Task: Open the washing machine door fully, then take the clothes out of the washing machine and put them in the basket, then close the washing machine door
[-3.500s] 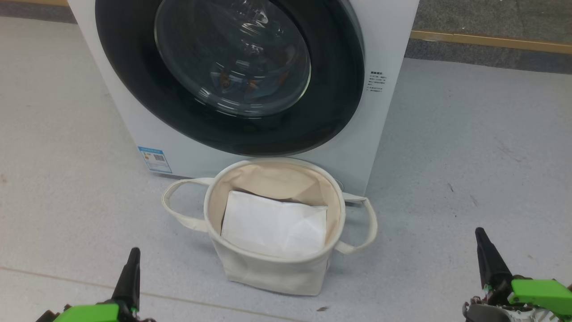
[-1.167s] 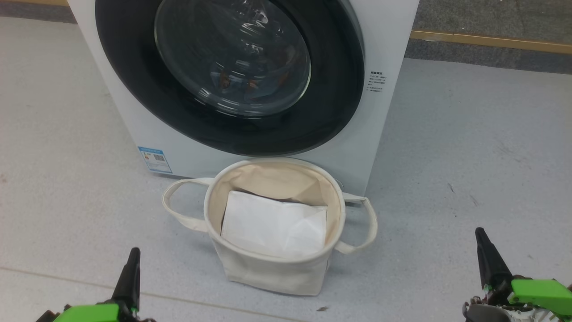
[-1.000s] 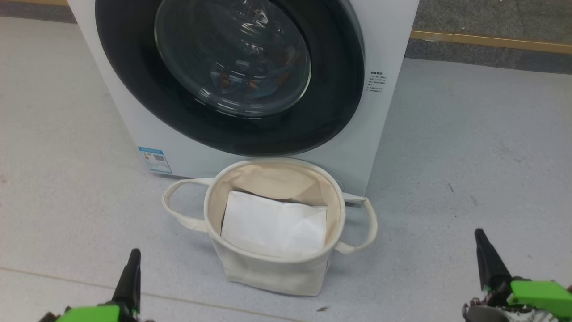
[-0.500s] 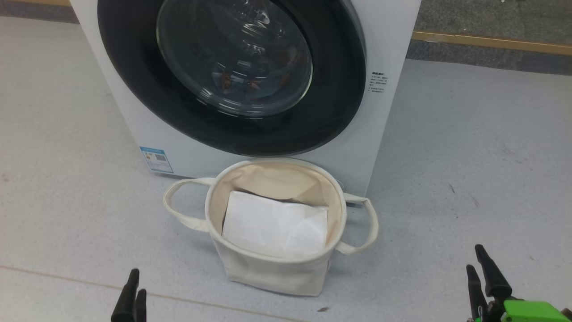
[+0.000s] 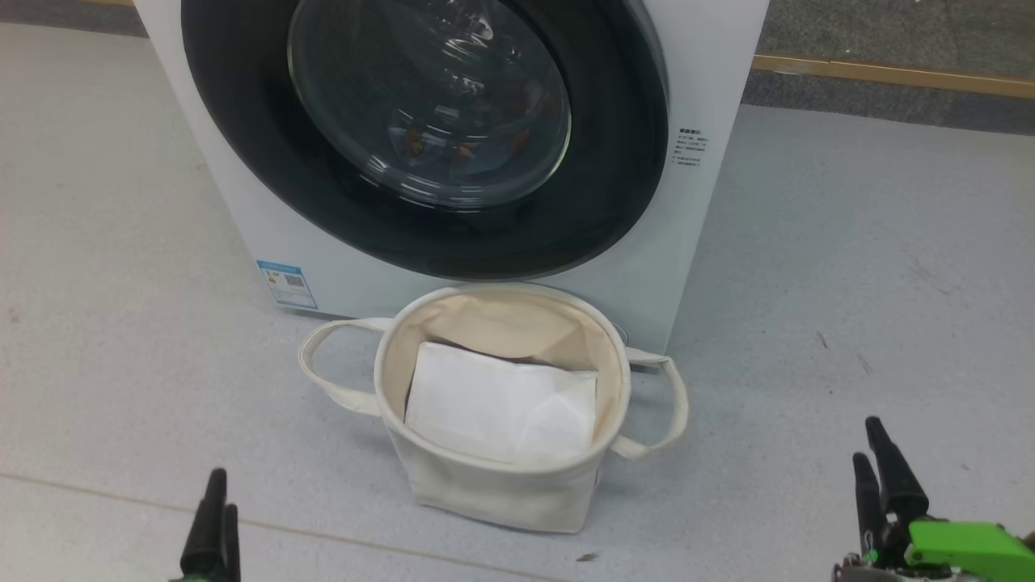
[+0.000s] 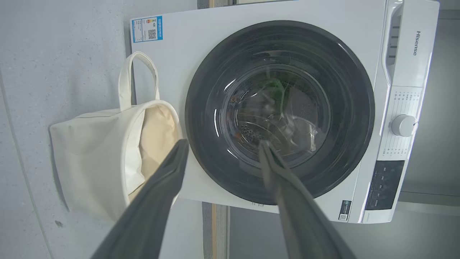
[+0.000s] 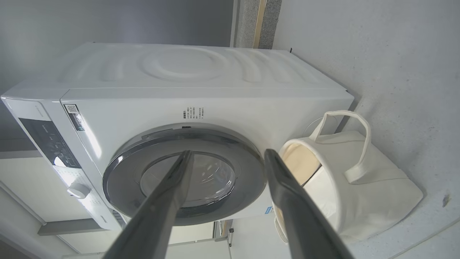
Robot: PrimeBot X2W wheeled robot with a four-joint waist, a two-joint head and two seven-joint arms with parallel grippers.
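Hovering grippers: left gripper [image 6: 223, 143] and right gripper [image 7: 228, 152] low, jaws released, spread, empty, aimed at the machine.
Basket: basket [image 5: 493, 497] just below the door, likely for a short drop; head view reveals a white sheet [image 5: 501, 404] inside.
Door: washing machine door [image 5: 614, 202] slightly ajar; right wrist view shows its edge off the front.
Clothes: clothes [image 5: 461, 149] inside, glimpsed through the glass.
Machine: washing machine [image 5: 711, 65]; left wrist view adds its control knob [image 6: 403, 125].

We see washing machine [image 5: 720, 65] white w/ blue label sticker [image 5: 286, 283]; washing machine door [image 5: 242, 162] glossy black rim, clear glass; clothes [image 5: 462, 150] behind it show orange specks. Basket [image 5: 501, 493] cream, sheet [image 5: 493, 404] inside white. Floor [image 5: 849, 283] speckled grey. Right gripper [image 5: 865, 439] green w/ dark fingers [image 5: 893, 477].
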